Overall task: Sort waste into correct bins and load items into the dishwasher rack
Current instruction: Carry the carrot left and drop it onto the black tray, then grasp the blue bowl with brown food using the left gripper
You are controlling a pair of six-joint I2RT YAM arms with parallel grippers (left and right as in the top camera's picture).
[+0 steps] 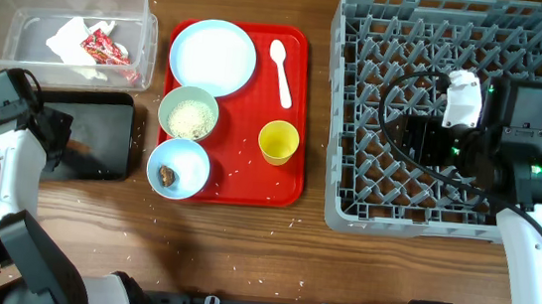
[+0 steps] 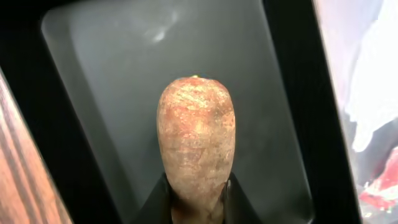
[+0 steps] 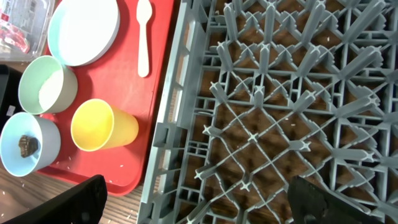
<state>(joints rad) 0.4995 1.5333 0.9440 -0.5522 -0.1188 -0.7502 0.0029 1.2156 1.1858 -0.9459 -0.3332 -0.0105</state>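
The jaws of the left gripper are pinched on the near end of the brown carrot-like stick. The stick juts straight out ahead of them, its long axis in line with the fingers. Its skin is rough and tan with reddish streaks, and the free end is rounded. Right under and beyond the jaws lies the dull floor of the black tray. As I judge it, the stick needs only a release to land there, with no sideways travel.

In the overhead view the clear tub stands just beyond these jaws, holding the crumpled white napkin and the red wrapper.

To the right of the jaws, the red serving tray carries:
- the pale blue plate
- the green bowl of rice
- the blue bowl with a small brown lump
- the white spoon
- the yellow cup, mouth up

Further right, the right gripper hangs over the dishwasher rack. Its jaws are spread wide with nothing between them, and it is well apart from the black tray, so the drop belongs to the left arm.
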